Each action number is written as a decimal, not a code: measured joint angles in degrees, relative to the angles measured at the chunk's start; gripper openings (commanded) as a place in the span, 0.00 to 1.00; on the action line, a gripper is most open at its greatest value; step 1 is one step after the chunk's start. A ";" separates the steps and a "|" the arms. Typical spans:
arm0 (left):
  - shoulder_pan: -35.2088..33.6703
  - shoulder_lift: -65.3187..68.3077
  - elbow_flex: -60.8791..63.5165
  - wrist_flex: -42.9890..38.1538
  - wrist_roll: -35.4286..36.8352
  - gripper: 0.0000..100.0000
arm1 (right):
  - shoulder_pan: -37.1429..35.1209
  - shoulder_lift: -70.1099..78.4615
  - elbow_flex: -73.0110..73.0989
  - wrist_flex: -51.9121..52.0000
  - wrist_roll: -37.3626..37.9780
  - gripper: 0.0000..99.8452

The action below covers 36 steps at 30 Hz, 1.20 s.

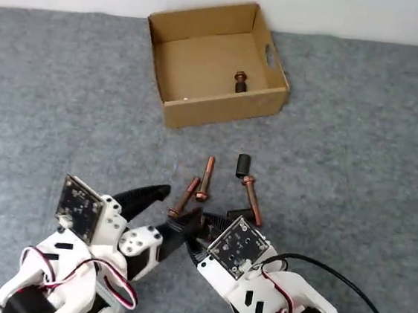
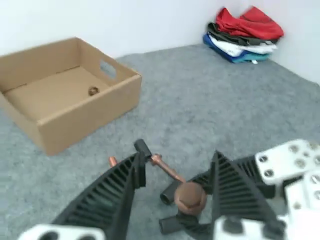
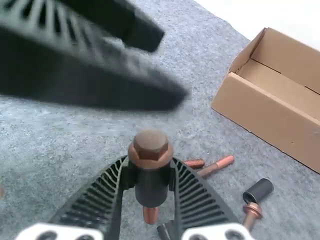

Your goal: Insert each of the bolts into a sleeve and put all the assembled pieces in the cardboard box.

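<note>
Jaws pinched on a sleeved bolt: that's your right gripper. Your left gripper is spread wide, close beside it. One piece sits in the box; loose bolts and a sleeve lie between box and grippers.

Seemingly a home room: grey carpet, white wall, folded clothes in the corner.

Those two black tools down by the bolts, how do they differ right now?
The left tool is spread wide and grips nothing; the right tool is shut on a sleeve with a bolt through it. The left tool's fingers stand on either side of that bolt's head; the right tool's fingers press the sleeve. Both have black ribbed fingers.
</note>
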 measured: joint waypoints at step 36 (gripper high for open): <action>-29.89 1.14 37.63 -16.79 -16.70 0.00 | 30.86 86.95 -58.29 -13.27 -12.57 0.01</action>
